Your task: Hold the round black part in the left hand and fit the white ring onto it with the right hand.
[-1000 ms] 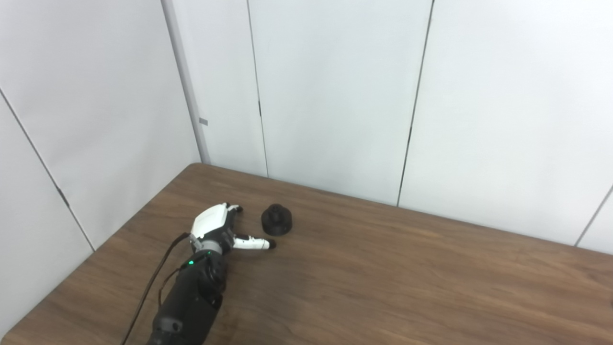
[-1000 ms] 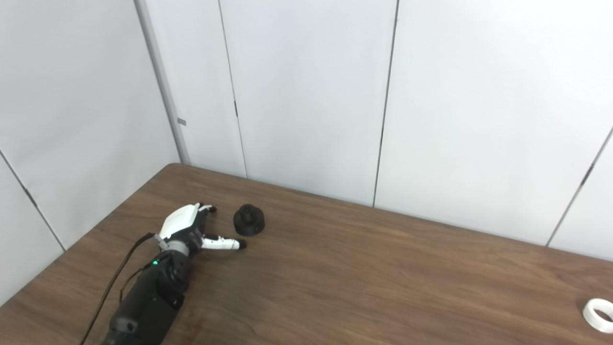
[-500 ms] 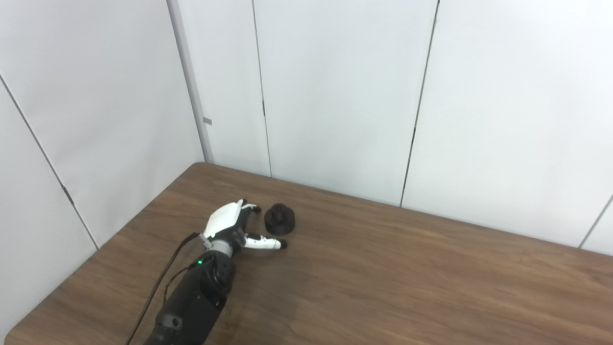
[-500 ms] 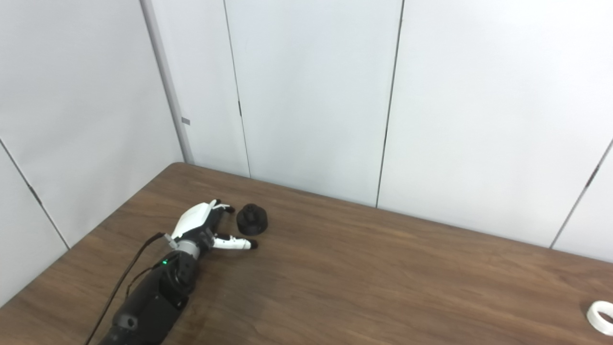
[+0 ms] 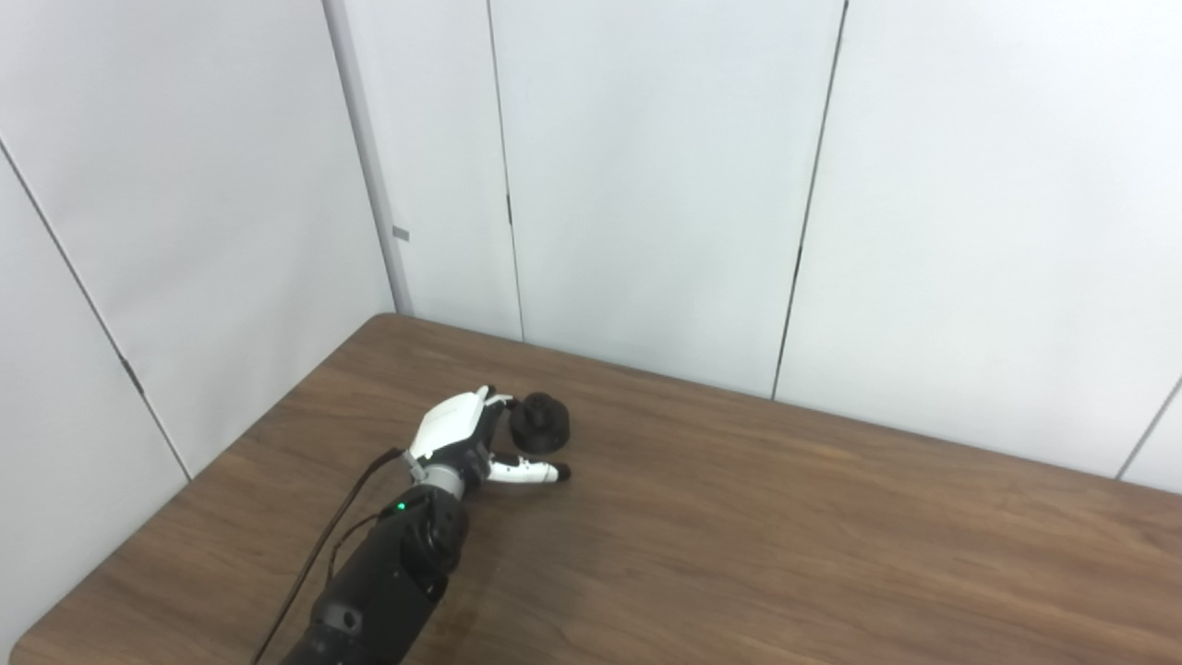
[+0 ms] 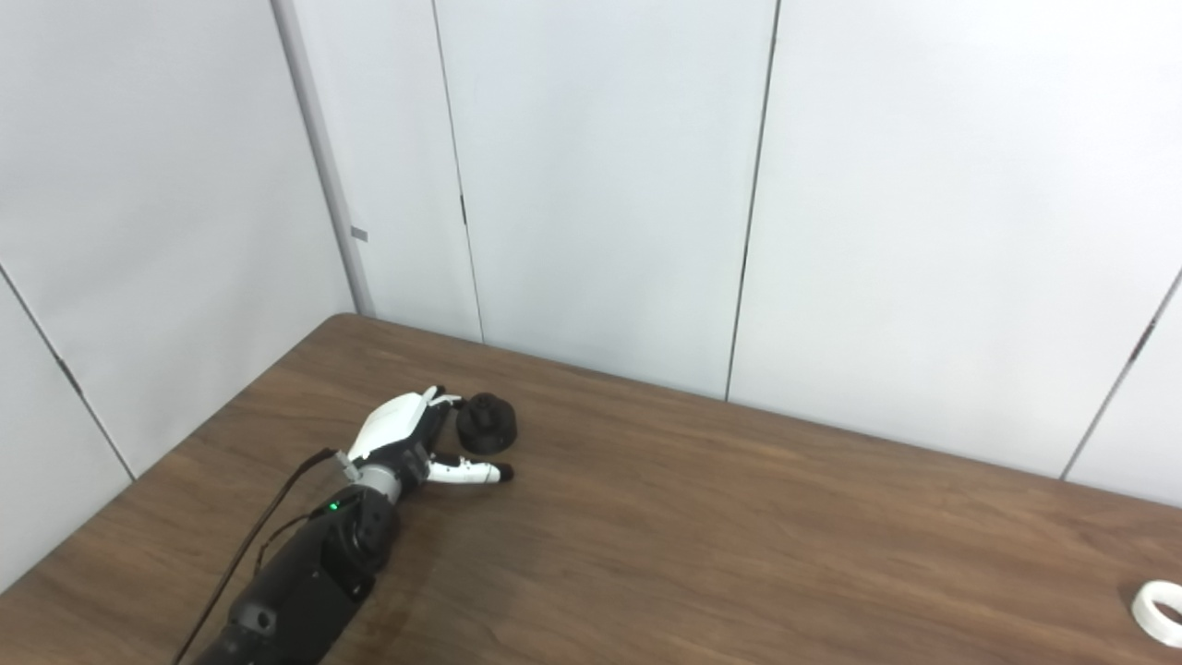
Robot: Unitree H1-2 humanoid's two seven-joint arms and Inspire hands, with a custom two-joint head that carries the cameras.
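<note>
The round black part [image 5: 540,433] sits on the brown table near its far left corner. My left hand [image 5: 464,441] lies low on the table just left of it, open, with its fingers reaching the part's left side and the thumb stretched along the table in front of it. Whether the fingers touch the part is unclear. The white ring [image 6: 1160,611] lies flat near the right edge of the right eye view, far from the part. My right hand is not in either view.
The table [image 5: 739,545] is bordered by white wall panels [image 5: 646,185] at the back and left. A black cable [image 5: 314,563] trails along my left forearm.
My left hand has moved right and a little away from me, closing the gap to the black part. The part and the ring have not moved. The camera shifted slightly at first.
</note>
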